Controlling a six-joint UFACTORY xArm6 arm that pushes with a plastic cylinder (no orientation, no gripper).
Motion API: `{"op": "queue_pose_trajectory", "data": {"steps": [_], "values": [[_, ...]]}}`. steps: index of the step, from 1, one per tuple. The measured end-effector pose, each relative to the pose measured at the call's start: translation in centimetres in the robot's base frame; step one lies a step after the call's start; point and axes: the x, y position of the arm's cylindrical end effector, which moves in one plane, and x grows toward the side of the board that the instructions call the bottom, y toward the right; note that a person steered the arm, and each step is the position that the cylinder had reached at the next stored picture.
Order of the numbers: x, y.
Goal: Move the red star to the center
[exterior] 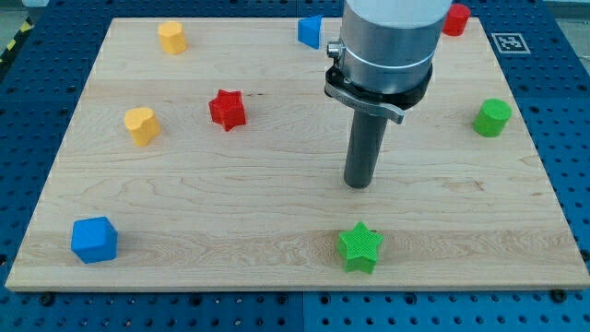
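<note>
The red star sits on the wooden board, left of centre and toward the view's top. My tip rests near the middle, well to the star's right, touching no block and holding nothing. A green star lies just below my tip.

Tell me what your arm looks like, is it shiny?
A little! The big upper part of my arm is a smooth silver-grey cylinder with a dull shine. Under it sits a dark ring with a metal clamp bracket. From there a straight, dark grey rod runs down to my tip, which is flat and round at its end. No cables or markings show.
</note>
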Motion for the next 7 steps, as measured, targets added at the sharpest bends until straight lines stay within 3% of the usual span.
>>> {"op": "queue_pose_trajectory", "data": {"steps": [4, 5, 7], "values": [[0.0, -4.1], [-0.4, -8.6], [-5.9, -18.1]]}}
